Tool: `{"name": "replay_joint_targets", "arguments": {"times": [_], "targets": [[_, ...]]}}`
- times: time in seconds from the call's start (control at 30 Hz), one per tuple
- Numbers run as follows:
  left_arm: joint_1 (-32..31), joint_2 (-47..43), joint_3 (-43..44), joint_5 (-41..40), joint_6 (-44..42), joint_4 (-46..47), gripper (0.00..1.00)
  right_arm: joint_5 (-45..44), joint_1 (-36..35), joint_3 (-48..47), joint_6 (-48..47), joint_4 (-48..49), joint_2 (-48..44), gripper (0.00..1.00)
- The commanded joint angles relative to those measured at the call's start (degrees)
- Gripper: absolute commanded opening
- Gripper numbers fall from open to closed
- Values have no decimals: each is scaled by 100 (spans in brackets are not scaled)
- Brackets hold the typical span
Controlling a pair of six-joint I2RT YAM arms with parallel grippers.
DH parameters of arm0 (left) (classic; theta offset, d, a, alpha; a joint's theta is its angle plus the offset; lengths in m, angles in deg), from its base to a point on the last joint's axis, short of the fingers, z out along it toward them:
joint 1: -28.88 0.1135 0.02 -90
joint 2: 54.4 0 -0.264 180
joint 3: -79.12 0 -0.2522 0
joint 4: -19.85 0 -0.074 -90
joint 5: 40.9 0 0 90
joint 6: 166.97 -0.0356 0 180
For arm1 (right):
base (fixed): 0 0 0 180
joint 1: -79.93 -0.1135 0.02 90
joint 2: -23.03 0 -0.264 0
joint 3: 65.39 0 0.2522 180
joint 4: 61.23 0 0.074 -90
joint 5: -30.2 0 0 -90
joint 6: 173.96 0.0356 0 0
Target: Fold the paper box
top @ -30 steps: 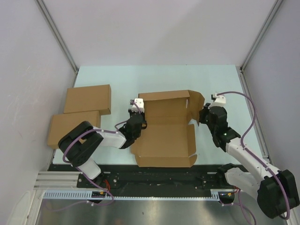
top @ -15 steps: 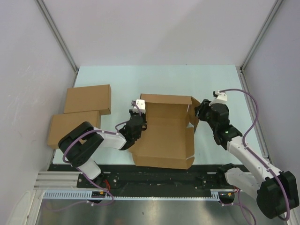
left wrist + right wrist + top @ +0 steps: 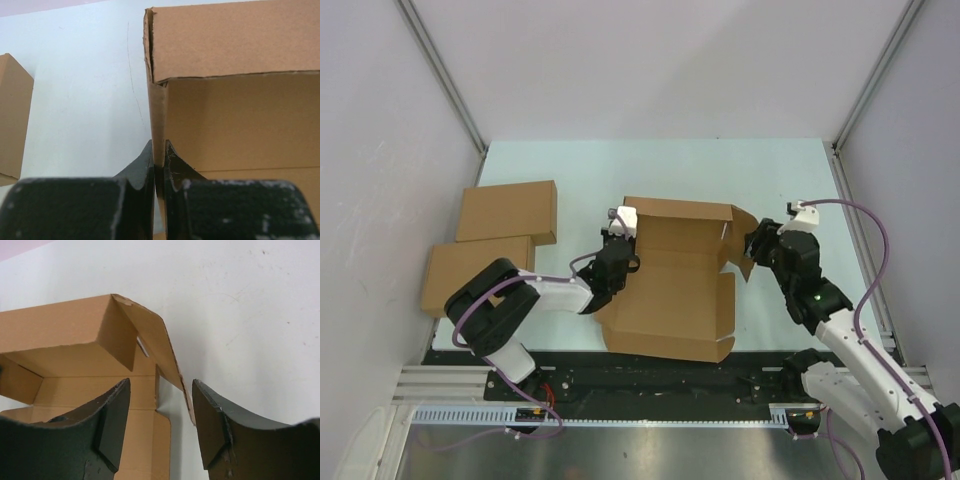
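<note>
Toward the bottom of the top view, just past the arm bases, the half-formed brown box (image 3: 675, 285) lies open at the centre of the pale surface (image 3: 570, 170), its near panel flat and its rear and side walls raised. At its left edge the left fingers (image 3: 141, 167) are pressed together on the upright left wall (image 3: 157, 120), pinching the thin cardboard between their tips. At centre right the right fingers (image 3: 112, 420) stand spread, with the leaning corner flap (image 3: 162, 355) rising between and beyond them, untouched by either. Since nothing holds that flap, it will likely splay outward rather than tuck in, and closing on its slanted edge could crush or bend it off its crease. With only one wall pinched, a push from the right might slide or skew the whole box, and the ragged top corner above the pinch looks prone to tearing. Farther off, at middle left, two finished boxes (image 3: 507, 212) lie well apart from the work. No brand, label or writing can be read anywhere.
</note>
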Motion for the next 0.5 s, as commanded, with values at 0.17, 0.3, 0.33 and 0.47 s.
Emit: {"name": "replay_joint_targets", "arguments": {"times": [0.17, 0.3, 0.33, 0.47], "targets": [[119, 13, 1206, 787, -6, -2196, 0, -188, 377, 25, 37, 348, 515, 58], [365, 83, 1735, 1578, 196, -3285, 0, -83, 685, 7, 81, 409, 699, 58], [435, 109, 1910, 1823, 214, -3419, 0, -21, 842, 7, 107, 427, 743, 58], [558, 355, 2340, 2395, 276, -3999, 0, 207, 1054, 7, 213, 602, 971, 55]]}}
